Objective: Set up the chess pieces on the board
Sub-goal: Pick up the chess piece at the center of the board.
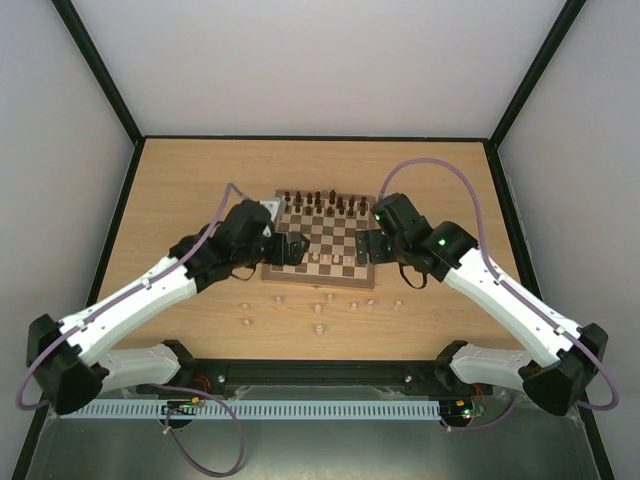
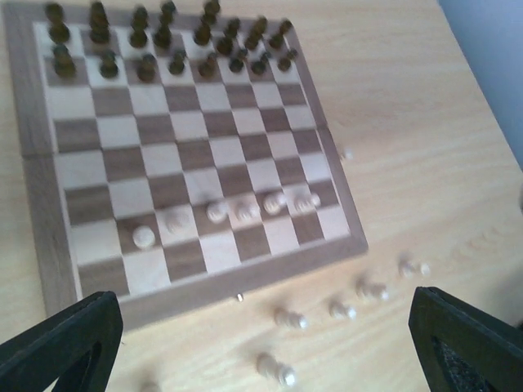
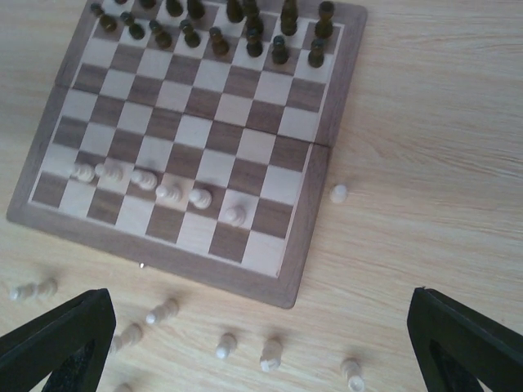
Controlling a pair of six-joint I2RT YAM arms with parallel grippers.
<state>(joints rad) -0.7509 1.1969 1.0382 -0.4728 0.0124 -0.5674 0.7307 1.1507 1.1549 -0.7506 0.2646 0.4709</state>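
Note:
The board (image 1: 268,272) lies mid-table between my two arms. A row of several pale chess pieces (image 2: 245,211) stands on its second near rank, also in the right wrist view (image 3: 172,193). More pale pieces (image 1: 318,325) lie loose on the table in front of the board, some tipped over (image 2: 290,320) (image 3: 270,355). One pale piece (image 3: 337,193) stands just off the board's right edge. My left gripper (image 2: 270,343) hovers open over the board's near left corner, nothing between its fingers. My right gripper (image 3: 261,343) hangs open by the near right corner, holding nothing.
Dark brown pieces (image 1: 325,203) fill the board's two far ranks (image 2: 163,41) (image 3: 221,33). Black frame rails and grey walls bound the light-wood tabletop (image 1: 180,190). Purple cables loop over both arms.

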